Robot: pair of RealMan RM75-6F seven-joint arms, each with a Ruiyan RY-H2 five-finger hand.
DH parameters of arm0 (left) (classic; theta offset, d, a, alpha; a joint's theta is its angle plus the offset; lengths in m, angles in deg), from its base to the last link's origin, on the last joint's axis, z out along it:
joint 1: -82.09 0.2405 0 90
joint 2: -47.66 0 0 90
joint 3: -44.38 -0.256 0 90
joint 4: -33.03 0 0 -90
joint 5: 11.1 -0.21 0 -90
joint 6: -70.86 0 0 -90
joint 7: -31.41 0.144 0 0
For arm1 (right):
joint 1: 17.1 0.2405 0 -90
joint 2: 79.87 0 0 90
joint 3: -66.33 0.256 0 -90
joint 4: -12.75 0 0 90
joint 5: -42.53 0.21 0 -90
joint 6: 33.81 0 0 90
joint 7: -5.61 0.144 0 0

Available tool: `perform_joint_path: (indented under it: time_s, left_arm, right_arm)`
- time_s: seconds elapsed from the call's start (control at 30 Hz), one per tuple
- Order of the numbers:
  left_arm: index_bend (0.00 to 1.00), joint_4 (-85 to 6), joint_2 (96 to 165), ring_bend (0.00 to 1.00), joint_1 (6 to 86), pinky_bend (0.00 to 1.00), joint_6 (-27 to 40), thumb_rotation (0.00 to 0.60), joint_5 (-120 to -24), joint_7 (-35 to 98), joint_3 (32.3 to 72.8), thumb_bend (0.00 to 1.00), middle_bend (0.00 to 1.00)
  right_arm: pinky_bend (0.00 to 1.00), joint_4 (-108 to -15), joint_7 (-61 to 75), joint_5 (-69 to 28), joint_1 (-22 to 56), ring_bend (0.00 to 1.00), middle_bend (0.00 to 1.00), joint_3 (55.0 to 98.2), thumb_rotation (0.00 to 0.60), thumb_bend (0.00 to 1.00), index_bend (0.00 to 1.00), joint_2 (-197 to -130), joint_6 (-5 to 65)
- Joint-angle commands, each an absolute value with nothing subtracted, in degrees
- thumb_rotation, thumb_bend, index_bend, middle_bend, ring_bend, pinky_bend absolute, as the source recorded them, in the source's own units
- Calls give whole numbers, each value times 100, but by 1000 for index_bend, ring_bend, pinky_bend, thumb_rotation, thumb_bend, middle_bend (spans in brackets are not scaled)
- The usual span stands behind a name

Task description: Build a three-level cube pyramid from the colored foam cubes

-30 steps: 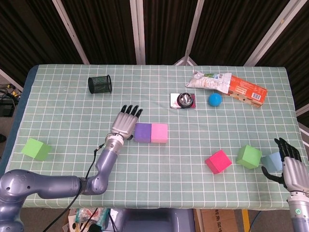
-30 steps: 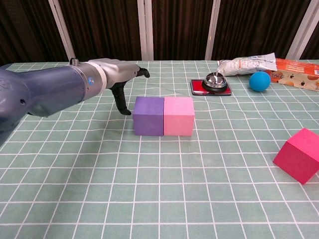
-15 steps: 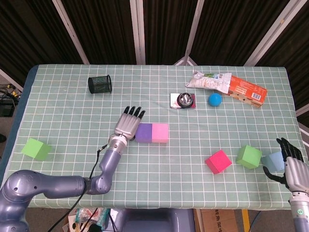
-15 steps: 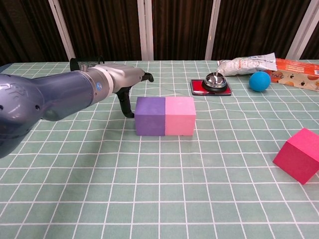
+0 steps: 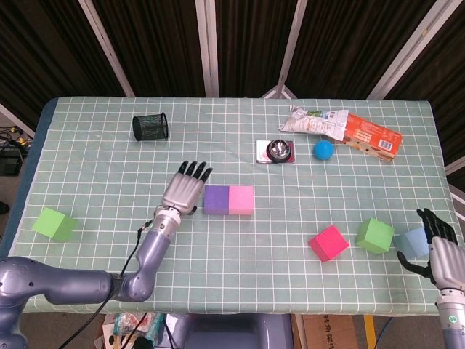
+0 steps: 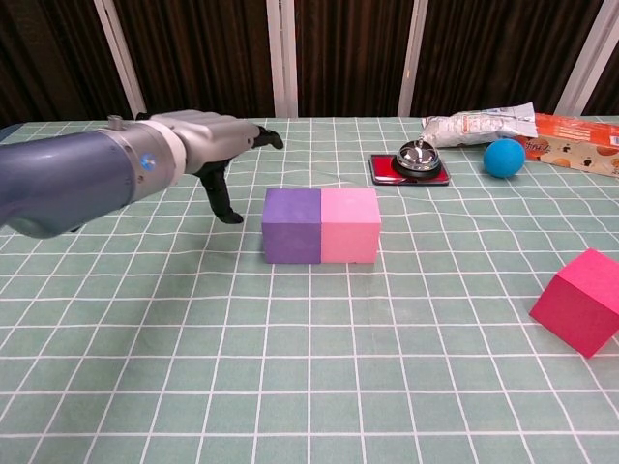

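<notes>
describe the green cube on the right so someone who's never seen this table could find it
Start at the table's right edge, near the front corner where the right hand hovers. Three cubes sit there in a row: a magenta cube, then the green cube, then a pale blue cube closest to the hand. It is the middle one; the other green cube sits far left.

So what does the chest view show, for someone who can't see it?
A purple cube and a pink cube sit touching side by side on a green checked table, with the robot's left hand open just left of them, holding nothing.
</notes>
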State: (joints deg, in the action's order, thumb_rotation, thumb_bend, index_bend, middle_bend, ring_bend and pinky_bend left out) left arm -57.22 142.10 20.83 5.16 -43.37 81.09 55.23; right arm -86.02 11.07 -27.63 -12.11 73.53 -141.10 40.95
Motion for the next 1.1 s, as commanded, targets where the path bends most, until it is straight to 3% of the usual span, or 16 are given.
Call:
perform_joint_path:
  time_s: [0.03,0.33,0.6,1.1]
  left_arm:
    - [0,-6472,13670,0,2569,0,-65,600,-4963,7685,5320,308,0]
    - [0,-7384,12927,0,3541,0,-1071,600,-6087,6885,4844,144,0]
    - [0,-7797,12382,0,4466,0,-1928,600,-7051,6197,4353,131,0]
    - [0,-8369,11682,0,5064,0,-2086,600,-7876,5952,4210,131,0]
  right_arm:
    - [0,-8601,1078,-2766,-1208,0,0,7347,600,317,0,-14116,4095]
    - [0,-8589,837,-2660,-1169,0,0,7346,600,317,0,-14152,4057]
    - [0,-8702,240,-2736,-1031,0,0,7239,600,317,0,-14012,3905]
    - [0,-9019,-629,-2984,-703,0,0,6817,600,316,0,-13854,3212]
